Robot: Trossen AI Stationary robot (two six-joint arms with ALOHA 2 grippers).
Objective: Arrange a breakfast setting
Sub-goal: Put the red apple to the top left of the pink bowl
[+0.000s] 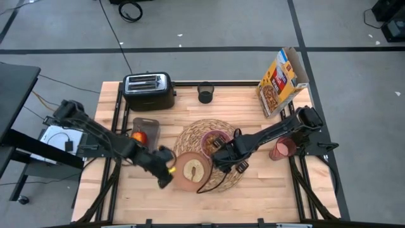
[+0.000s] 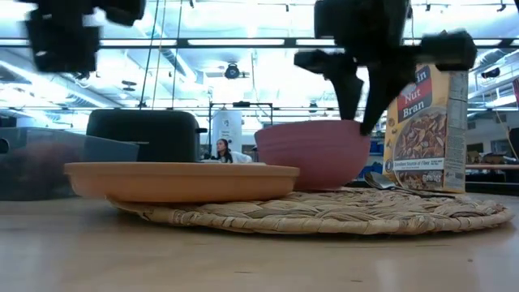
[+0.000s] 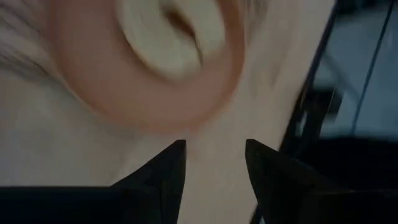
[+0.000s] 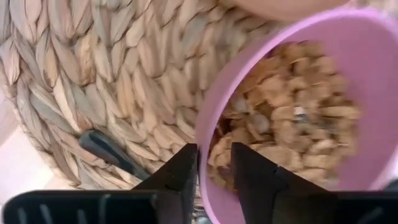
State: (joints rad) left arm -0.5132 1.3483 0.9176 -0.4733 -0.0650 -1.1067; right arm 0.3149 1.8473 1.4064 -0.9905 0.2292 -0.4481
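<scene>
The cereal box (image 2: 424,130), standing just behind and beside the right arm's jaws in the low view, reads "Nut Bran"; its smaller print is too small to read.

One camera hangs overhead, looking straight down on the whole table (image 1: 209,196) and both arms. Another sits at tabletop height, facing level across the placemat (image 2: 324,212) into the room behind (a person shows far back there). The left wrist camera looks past its own fingers (image 3: 161,180), very near the plate (image 3: 155,68) and bagel half (image 3: 168,37). The right wrist camera is pressed close to the pink bowl (image 4: 348,37). That bowl appears overhead and in the low view too.
</scene>
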